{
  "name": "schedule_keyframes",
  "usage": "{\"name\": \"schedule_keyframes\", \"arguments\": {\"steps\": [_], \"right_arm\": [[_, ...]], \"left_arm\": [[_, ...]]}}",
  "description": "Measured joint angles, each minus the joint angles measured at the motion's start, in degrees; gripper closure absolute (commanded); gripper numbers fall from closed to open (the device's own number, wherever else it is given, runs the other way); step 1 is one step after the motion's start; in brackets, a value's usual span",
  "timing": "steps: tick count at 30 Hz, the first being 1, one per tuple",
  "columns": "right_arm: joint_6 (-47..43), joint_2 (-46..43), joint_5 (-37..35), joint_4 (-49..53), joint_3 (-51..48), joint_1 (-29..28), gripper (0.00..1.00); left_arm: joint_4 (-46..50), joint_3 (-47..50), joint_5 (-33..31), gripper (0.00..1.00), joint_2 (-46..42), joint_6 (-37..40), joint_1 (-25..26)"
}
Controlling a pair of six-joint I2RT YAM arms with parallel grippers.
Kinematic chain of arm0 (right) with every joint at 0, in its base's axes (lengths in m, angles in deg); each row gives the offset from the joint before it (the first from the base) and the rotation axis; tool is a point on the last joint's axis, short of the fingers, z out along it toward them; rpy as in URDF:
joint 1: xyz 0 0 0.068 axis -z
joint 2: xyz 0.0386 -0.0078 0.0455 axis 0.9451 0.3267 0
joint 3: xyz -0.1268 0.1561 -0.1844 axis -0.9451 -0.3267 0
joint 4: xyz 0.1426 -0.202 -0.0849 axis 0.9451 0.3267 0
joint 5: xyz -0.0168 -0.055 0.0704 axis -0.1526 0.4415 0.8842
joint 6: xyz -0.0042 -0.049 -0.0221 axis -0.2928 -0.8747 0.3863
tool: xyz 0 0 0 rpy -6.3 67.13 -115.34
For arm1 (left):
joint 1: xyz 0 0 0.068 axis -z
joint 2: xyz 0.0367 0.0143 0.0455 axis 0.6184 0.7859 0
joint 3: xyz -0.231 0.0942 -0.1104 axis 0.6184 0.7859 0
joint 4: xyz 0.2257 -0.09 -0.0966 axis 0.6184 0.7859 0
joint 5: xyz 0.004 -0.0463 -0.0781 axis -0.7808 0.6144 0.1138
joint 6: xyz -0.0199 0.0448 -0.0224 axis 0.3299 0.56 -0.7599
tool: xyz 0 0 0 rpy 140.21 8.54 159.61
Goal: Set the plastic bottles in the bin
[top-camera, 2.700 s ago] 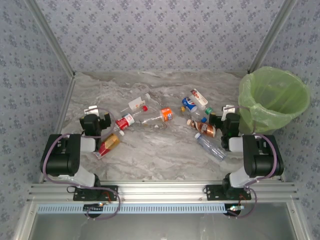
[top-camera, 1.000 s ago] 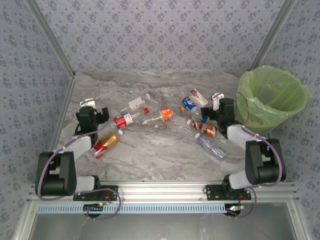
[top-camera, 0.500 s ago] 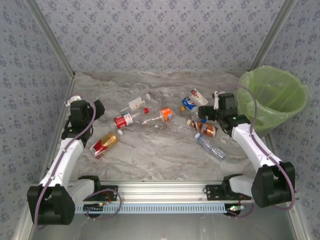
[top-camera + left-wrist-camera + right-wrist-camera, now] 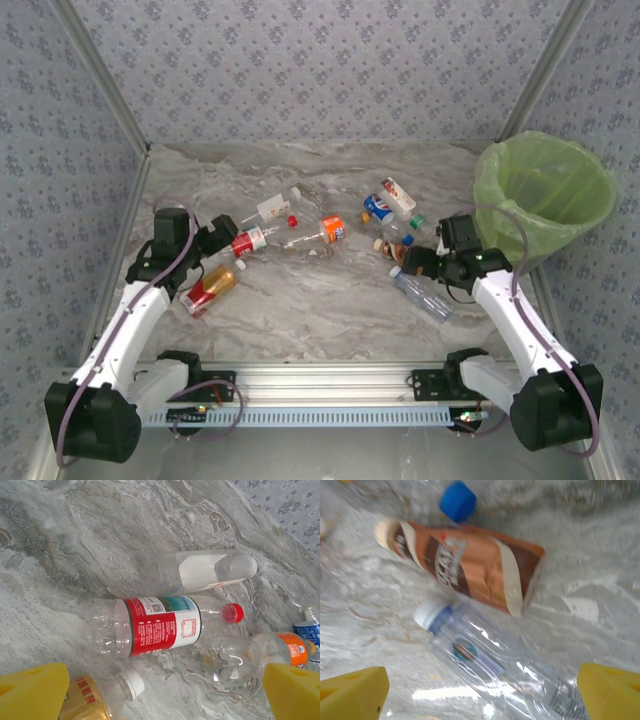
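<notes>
**Left arm.** My left gripper (image 4: 221,238) is over the left part of the table (image 4: 320,310). Its jaws are spread wide and hold nothing. The yellow pads (image 4: 31,690) sit at the lower corners of the left wrist view. Beyond them the red-label bottle (image 4: 160,627) lies on its side. The white-label bottle (image 4: 205,570) lies just behind it, the orange-label bottle (image 4: 260,652) to its right, and the yellow bottle (image 4: 95,700) nearest the pads.

**Right arm.** My right gripper (image 4: 413,263) is also spread and grips nothing. It is low over the brown bottle (image 4: 475,572) and the clear bottle (image 4: 480,660), which lie touching on the marble. A blue cap (image 4: 457,502) lies just past the brown bottle.

**Bin.** The bin (image 4: 492,215) stands upright at the far right, beside my right arm.
</notes>
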Motion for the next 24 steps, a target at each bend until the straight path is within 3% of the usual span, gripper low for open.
{"name": "schedule_keyframes", "arguments": {"steps": [9, 21, 24], "right_arm": [[3.63, 4.55, 0.11, 0.42, -3.63, -4.31, 0.01], [7.91, 13.75, -1.22, -1.40, -4.52, -16.04, 0.01], [7.96, 17.29, -2.84, -2.29, -3.19, -18.49, 0.07]], "left_arm": [[0.02, 0.02, -1.88, 0.01, -3.17, -0.04, 0.00], [-1.55, 1.22, -3.63, 0.01, -2.56, -0.55, 0.00], [-1.77, 1.25, -3.65, 0.01, -1.66, -0.68, 0.00]]}}
